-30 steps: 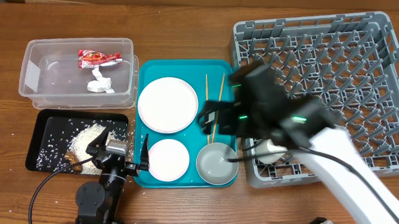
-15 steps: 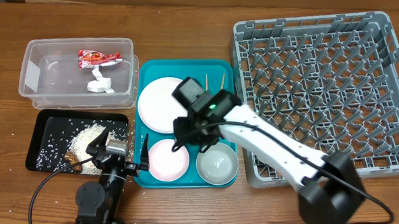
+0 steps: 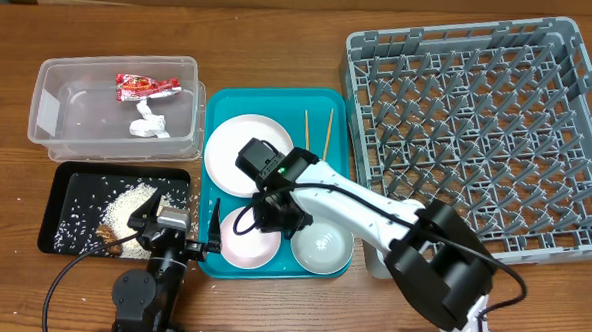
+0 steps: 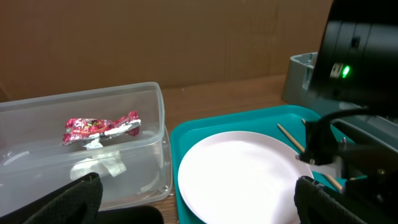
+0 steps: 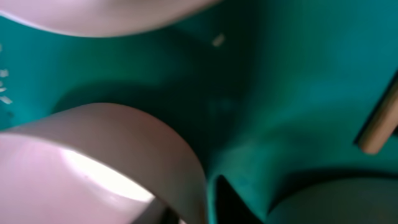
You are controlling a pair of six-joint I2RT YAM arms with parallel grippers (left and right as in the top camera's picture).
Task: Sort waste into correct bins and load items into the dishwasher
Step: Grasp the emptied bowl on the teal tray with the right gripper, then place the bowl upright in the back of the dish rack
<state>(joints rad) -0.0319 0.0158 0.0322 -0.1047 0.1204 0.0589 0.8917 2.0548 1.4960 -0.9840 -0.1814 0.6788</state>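
The fingertips of the right gripper (image 5: 193, 210) are sitting close together on either side of the rim of a pale round bowl (image 3: 241, 242) on the teal plastic serving tray (image 3: 216, 107), but blur and cropping are making it impossible to tell whether they are pinching it. Its arm is covering part of the round white plate (image 3: 227, 148). The left gripper (image 4: 199, 210) is hovering spread wide, with only its dark tips showing at the frame corners.

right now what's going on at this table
The right tool is down at the rim of the left pale bowl on the teal tray; whether it grips is unclear. The left tool hangs open by the black tray. The wrapper and napkin lie in the clear tub, rice in the black tray. The plate, other bowl and chopsticks sit on the teal tray; no dish shows in the dish rack.
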